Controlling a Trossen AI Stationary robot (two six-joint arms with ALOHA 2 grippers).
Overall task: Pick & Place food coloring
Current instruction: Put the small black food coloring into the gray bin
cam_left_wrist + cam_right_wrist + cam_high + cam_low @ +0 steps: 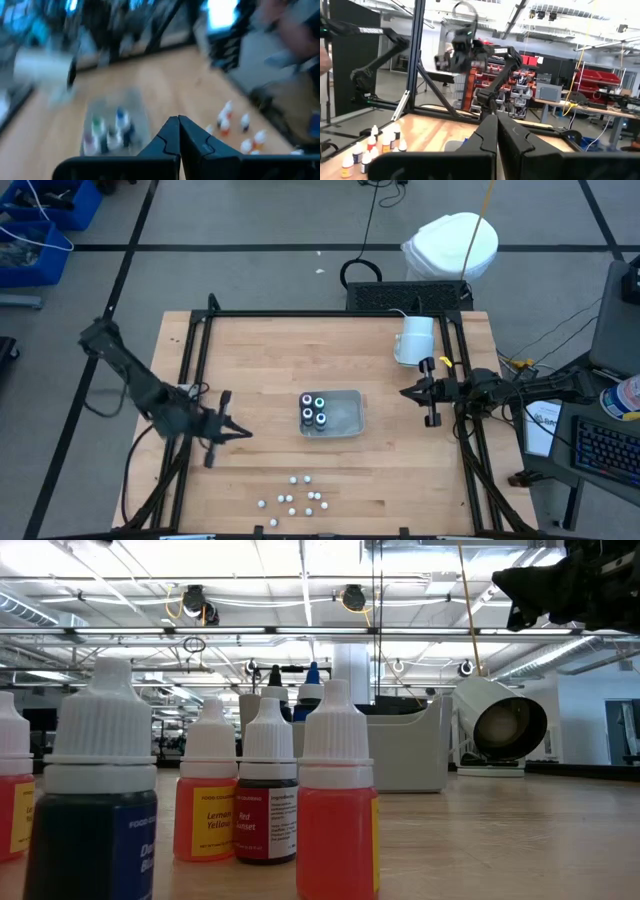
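Observation:
Several small food coloring dropper bottles [300, 498] with white caps stand on their bases in a loose group near the table's front edge; they loom close in the low view [268, 780]. Several dark food coloring bottles [314, 410] stand inside the grey tray [350, 420] at the table's middle. My left gripper [243, 433] hovers shut left of the tray, pointing at it, with nothing in it [178, 121]. My right gripper [405, 392] waits shut right of the tray, also with nothing in it [496, 120].
A white lamp-like device stands on its base at the far right of the table, behind my right gripper. A black frame [300, 314] runs round the table's far and side edges. Bare wood lies between the tray and the front group of bottles.

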